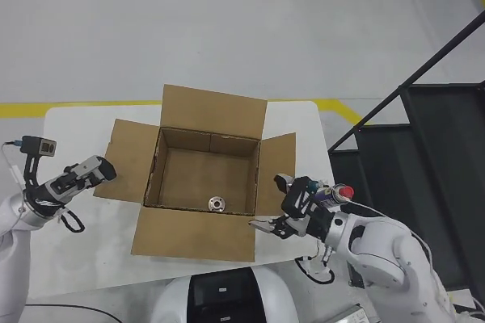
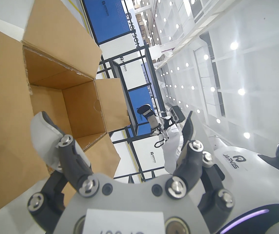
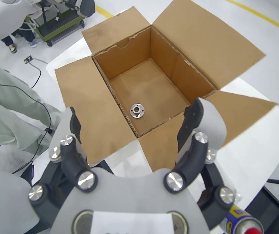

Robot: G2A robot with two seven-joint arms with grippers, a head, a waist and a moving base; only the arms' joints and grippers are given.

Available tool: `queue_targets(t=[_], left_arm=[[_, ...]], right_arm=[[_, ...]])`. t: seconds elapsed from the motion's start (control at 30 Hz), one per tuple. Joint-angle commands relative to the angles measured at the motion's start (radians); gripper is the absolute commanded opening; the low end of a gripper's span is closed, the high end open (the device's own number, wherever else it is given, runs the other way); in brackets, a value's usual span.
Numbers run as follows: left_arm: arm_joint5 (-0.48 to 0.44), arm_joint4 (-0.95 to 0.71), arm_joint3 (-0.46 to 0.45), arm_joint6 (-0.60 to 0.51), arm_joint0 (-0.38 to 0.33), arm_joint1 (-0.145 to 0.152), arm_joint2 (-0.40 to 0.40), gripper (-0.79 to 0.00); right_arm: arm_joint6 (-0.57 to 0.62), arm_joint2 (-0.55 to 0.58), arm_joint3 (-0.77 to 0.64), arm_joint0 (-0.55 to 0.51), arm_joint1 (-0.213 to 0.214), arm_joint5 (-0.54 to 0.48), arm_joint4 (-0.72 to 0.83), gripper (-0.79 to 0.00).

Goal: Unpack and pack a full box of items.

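Note:
An open cardboard box (image 1: 182, 234) stands in the middle of the white table (image 1: 77, 129), all of its flaps spread outward. One small round metal flange (image 1: 216, 203) lies on the box floor near the front wall, seen again as the flange (image 3: 136, 110) in the right wrist view. My left gripper (image 1: 97, 171) hovers beside the left flap, open and holding nothing; its fingers (image 2: 45, 129) face the box (image 2: 63, 98) from the side. My right gripper (image 1: 272, 206) hangs open over the right front corner of the box (image 3: 100, 113), holding nothing.
A spray can with a red cap (image 1: 340, 192) sits close behind my right wrist, and the can (image 3: 243, 220) also shows in the right wrist view. Black metal stairs (image 1: 436, 137) stand right of the table. Bare tabletop lies left and right of the box.

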Motion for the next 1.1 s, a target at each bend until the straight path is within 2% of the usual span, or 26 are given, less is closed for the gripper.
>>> queue_targets(t=[0.0,0.1,0.27,0.5,0.57,0.83,1.07], left_arm=[[-0.012,0.044,-0.006,0.039,0.022,0.003,-0.035,0.000],[-0.026,0.067,-0.005,0.092,0.049,0.006,-0.083,0.000],[-0.041,0.143,0.013,0.161,0.061,0.012,-0.130,0.000],[-0.027,0.337,0.114,0.196,-0.025,0.019,-0.051,0.000],[-0.023,0.350,0.138,0.205,-0.043,0.018,-0.025,0.000],[-0.019,0.389,0.175,0.087,-0.085,0.025,0.055,0.000],[-0.013,0.285,0.158,-0.061,-0.037,0.038,0.037,0.000]], right_arm=[[0.051,-0.053,0.029,0.072,-0.002,0.046,0.028,0.000],[0.058,-0.104,0.073,0.129,-0.006,0.078,0.105,0.000],[0.057,-0.103,0.080,0.135,-0.006,0.091,0.113,0.000],[0.057,-0.103,0.080,0.135,-0.006,0.091,0.113,0.000],[0.057,-0.103,0.080,0.135,-0.006,0.091,0.113,0.000],[0.057,-0.103,0.080,0.135,-0.006,0.091,0.113,0.000],[0.057,-0.103,0.080,0.135,-0.006,0.091,0.113,0.000]])
